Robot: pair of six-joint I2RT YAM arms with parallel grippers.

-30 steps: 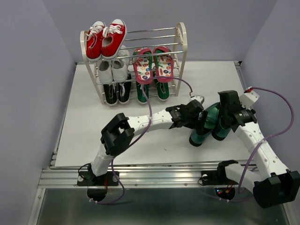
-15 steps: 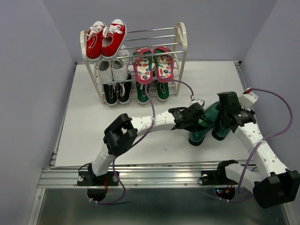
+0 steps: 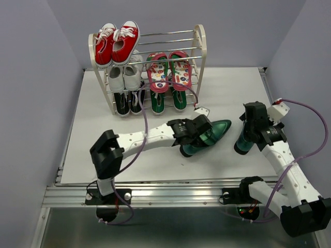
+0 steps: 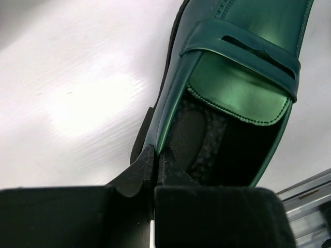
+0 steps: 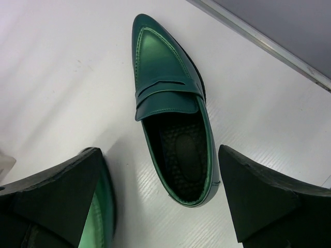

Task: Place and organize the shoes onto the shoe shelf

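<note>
Heels step, looks like: dark-green heel pinched at collar by left gripper; right gripper spread. Next, prob: lift needed toward shoe shelf, 11 o'clock.

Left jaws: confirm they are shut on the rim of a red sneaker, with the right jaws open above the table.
Wrong shoe. The left jaws are shut on the rim of a dark-green heel, not a red sneaker, as the left wrist view shows; both red sneakers sit atop the shoe shelf. The right jaws are open above the table.
</note>
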